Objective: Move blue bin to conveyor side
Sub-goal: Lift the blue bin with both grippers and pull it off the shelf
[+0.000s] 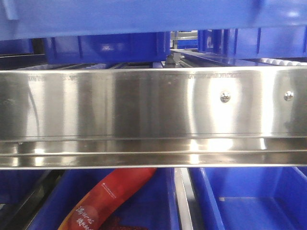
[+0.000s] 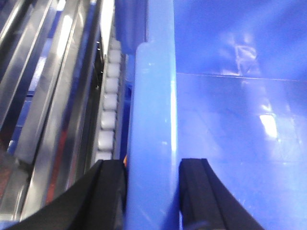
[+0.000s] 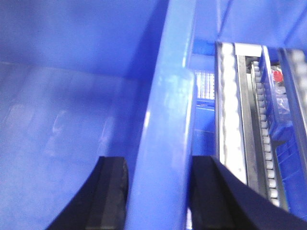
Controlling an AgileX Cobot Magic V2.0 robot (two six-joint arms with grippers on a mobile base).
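Note:
The blue bin is a large glossy crate; its wall fills the top of the front view (image 1: 144, 17). Its thick rim runs up the middle of the left wrist view (image 2: 153, 96) and the right wrist view (image 3: 168, 120), with the bin's bare inside beside it. My left gripper (image 2: 152, 165) straddles the rim on one side, black fingers (image 2: 110, 191) pressed on both faces. My right gripper (image 3: 159, 163) straddles the opposite rim in the same way. The dark mesh conveyor belt is out of view.
A shiny steel rail (image 1: 153, 103) with screws (image 1: 225, 96) crosses the front view. Below it stand a blue bin with a red printed packet (image 1: 110, 201) and another blue bin (image 1: 249, 201). White roller tracks run beside the bin (image 2: 108, 110) (image 3: 228, 120).

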